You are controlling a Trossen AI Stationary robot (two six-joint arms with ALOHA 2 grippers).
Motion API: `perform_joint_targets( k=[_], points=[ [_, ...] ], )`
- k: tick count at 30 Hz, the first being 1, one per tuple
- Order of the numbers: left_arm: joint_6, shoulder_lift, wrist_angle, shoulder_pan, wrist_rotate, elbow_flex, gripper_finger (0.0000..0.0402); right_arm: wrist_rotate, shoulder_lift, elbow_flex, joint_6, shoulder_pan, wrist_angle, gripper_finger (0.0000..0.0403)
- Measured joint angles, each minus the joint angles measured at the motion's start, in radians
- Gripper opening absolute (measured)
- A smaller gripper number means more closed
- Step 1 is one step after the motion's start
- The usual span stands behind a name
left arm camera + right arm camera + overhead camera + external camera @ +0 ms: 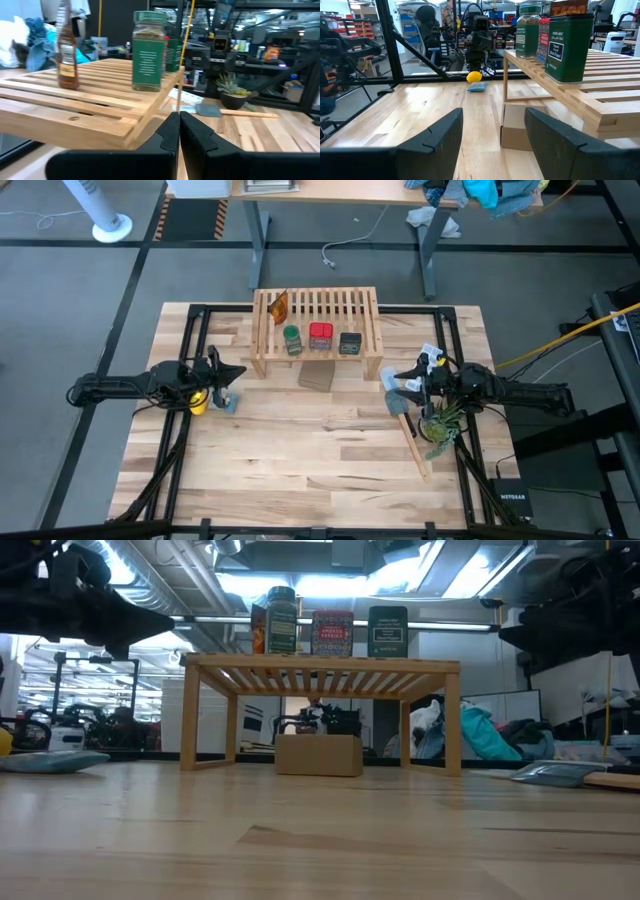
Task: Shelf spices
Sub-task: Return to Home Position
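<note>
Left gripper [236,372]: over the table's left side, fingers pressed together, holding nothing.
Right gripper [393,377]: over the right side, fingers wide apart, holding nothing.
Brown box [317,374]: on the table, just by the shelf's front.
Shelf [340,305]: far middle of the table.
Jars: green jar [292,340], red jar [320,335] and dark tin [350,343] stand in a row on the shelf's front part.
Orange packet [279,306]: farther back on the shelf, by its left end.
</note>
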Motion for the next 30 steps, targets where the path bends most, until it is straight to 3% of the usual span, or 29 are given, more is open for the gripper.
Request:
perform_joint_targets(
  k=[30],
  points=[
    [0.000,0.000,0.000,0.030,0.000,0.000,0.0005,0.002,0.000,0.000,0.000,-0.001,0.000,0.0220]
  ],
)
